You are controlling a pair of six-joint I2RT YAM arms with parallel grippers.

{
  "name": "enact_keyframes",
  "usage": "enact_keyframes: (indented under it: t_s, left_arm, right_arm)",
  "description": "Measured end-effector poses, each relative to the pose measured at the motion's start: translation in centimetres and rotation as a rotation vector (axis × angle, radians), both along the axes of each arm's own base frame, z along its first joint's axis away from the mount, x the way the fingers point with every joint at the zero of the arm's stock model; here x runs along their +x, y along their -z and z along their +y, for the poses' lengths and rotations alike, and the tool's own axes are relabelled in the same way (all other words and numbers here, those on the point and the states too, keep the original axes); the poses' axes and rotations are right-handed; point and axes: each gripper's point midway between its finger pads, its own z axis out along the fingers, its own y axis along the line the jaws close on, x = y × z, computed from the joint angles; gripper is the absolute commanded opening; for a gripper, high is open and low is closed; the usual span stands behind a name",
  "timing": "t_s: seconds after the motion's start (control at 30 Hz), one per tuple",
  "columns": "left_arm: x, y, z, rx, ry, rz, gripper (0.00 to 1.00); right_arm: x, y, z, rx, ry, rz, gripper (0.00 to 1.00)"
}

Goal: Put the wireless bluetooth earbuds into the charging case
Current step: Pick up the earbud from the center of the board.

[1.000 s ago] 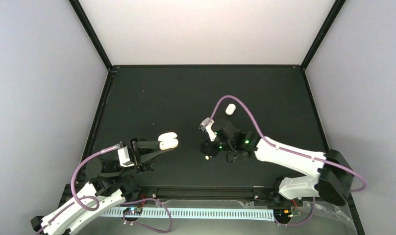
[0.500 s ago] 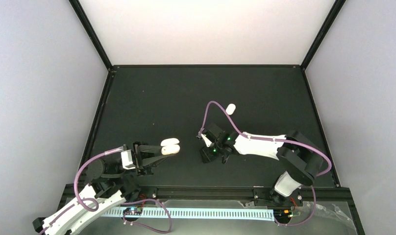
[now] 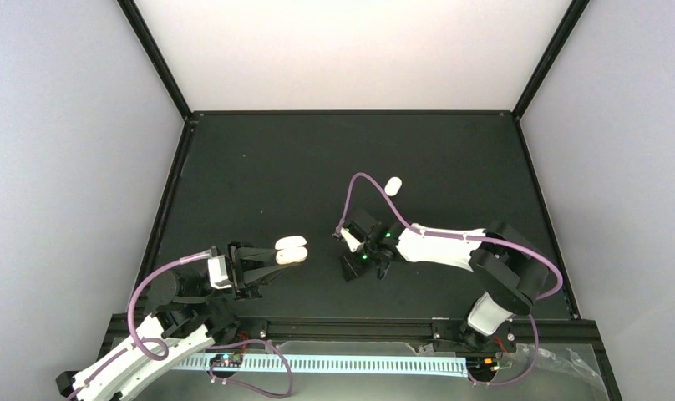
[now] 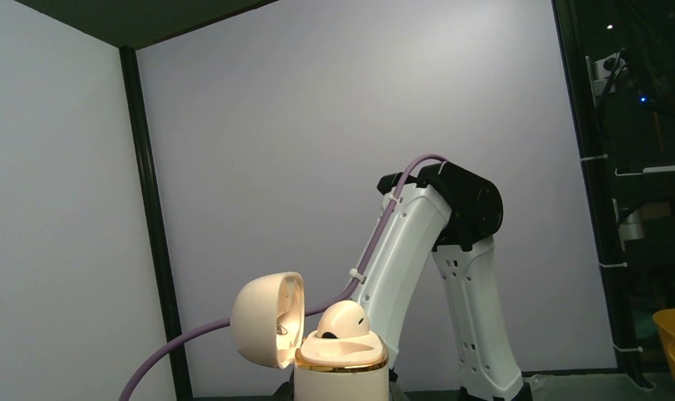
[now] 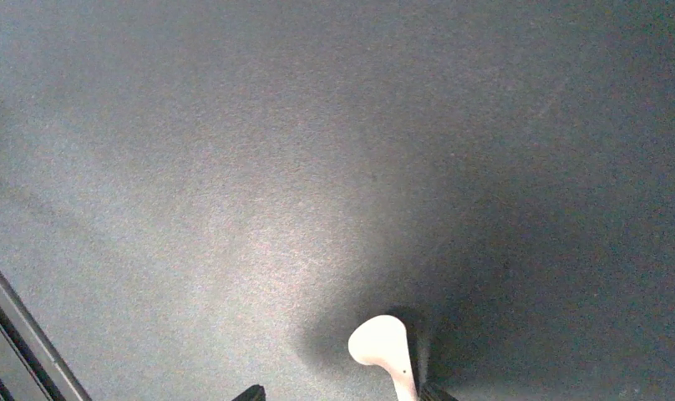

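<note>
**Left end effector**: closed onto the base of the charging case and holding it clear above the worktop. In the left wrist view the case stands upright with its lid swung open toward 9 o'clock. One seated earbud rests in the gold-rimmed base.

**Left arm**: rises from its base at the near left corner. The forearm lies roughly level and the end effector points toward 3 o'clock.

**Right end effector**: fingers parted wider than the loose earbud that lies between them on the worktop. In the right wrist view only the two fingertips show, at the bottom edge. The bud sits nearer the 3 o'clock finger, with its stem running toward 6 o'clock. Whether either finger touches the bud cannot be told.

**Right arm**: folded at the elbow near the right edge, with the forearm running toward 9 o'clock and the wrist tipped down at the worktop. It stands at 3 o'clock of the case, near it but apart.

**White capsule**: lies alone on the worktop at about 1 o'clock of the right end effector.
</note>
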Motion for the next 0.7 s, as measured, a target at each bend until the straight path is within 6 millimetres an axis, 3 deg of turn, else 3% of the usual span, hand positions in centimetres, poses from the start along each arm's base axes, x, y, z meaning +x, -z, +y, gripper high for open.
enact_keyframes:
  t_s: [0.17,0.33,0.7]
  left_arm:
    - [0.0,0.1,-0.1,0.003,0.0,0.002,0.02]
    - [0.1,0.1,-0.1,0.006,-0.001,0.003,0.01]
    - [0.2,0.3,-0.3,0.017,-0.008,-0.003,0.02]
  right_arm:
    - [-0.2,-0.5,0.2,-0.008,-0.007,0.008,0.46]
    - [1.0,-0.9,0.7,-0.041,0.009,-0.015,0.46]
    - [1.7,0.9,0.3,-0.152,0.017,-0.021,0.38]
